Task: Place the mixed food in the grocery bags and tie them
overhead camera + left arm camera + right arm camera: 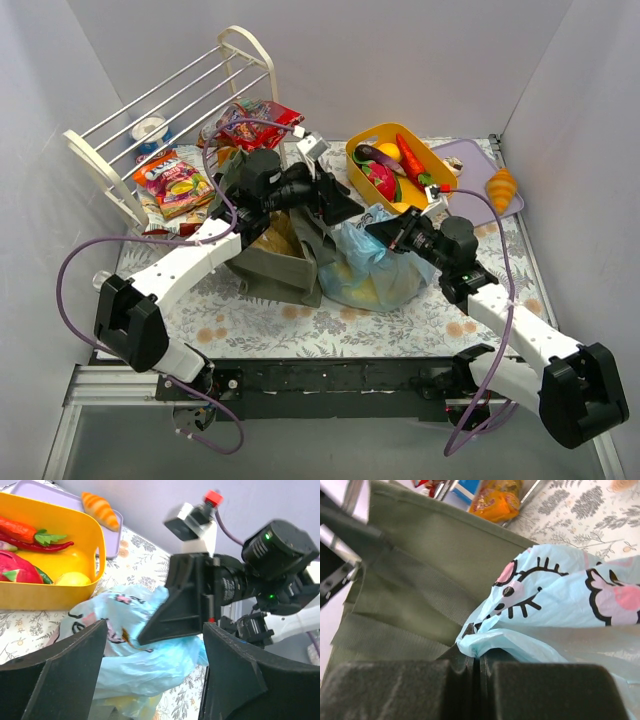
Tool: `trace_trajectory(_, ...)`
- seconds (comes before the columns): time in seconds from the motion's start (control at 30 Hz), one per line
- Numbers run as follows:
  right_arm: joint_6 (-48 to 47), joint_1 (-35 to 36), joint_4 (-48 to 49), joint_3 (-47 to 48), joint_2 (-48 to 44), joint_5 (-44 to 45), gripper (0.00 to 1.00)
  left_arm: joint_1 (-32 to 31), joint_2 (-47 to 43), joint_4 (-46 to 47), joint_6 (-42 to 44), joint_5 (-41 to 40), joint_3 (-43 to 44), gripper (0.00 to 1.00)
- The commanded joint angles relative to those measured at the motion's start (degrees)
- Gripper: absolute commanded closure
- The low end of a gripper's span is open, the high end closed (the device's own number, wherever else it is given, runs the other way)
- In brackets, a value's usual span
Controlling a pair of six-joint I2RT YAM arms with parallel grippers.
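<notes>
Blue plastic of the bag (555,605) is pinched tight between the right fingers (395,690), probably to lift it for tying. The left fingers (55,675) stand apart, the bag just ahead of them.

bright even overhead light | soft shadows | wrist views' foreground blurred, edges distorted

My left claw (345,205) and right claw (385,228) meet nose to nose at the thin light-blue printed plastic bag (370,278), hemmed by the boxy olive-green fabric tote (270,265) and yellow plastic tub (50,592); I see open floral bench (300,325) nearer.
</notes>
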Motion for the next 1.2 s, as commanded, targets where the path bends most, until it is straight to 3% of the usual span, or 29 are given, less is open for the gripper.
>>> trace_trajectory(0.0,-3.9,-1.6,10.6,-4.6,-3.3,-6.8,0.99,1.6,1.4,2.1,-6.5,5.9,0.8,0.25)
trace_trajectory(0.37,-2.8,-5.9,30.5,-10.4,-3.5,-19.9,0.99,1.7,5.3,6.1,-9.7,11.1,-2.2,0.32)
trace_trajectory(0.57,-2.8,-7.8,30.8,-10.2,-4.0,-23.4,0.99,1.7,5.9,7.9,-11.9,13.3,-4.3,0.34)
trace_trajectory(0.77,-2.1,-9.4,29.4,-10.4,-5.3,-23.6,0.99,1.7,6.8,15.9,-17.2,17.5,-8.5,0.42)
trace_trajectory(0.83,-1.8,-9.6,29.6,-10.6,-5.5,-23.6,0.99,1.5,7.6,16.7,-18.1,17.8,-8.7,0.49)
trace_trajectory(1.17,0.5,-9.9,31.0,-11.1,-5.3,-23.5,0.99,-1.9,9.8,23.1,-21.0,15.6,-10.2,0.52)
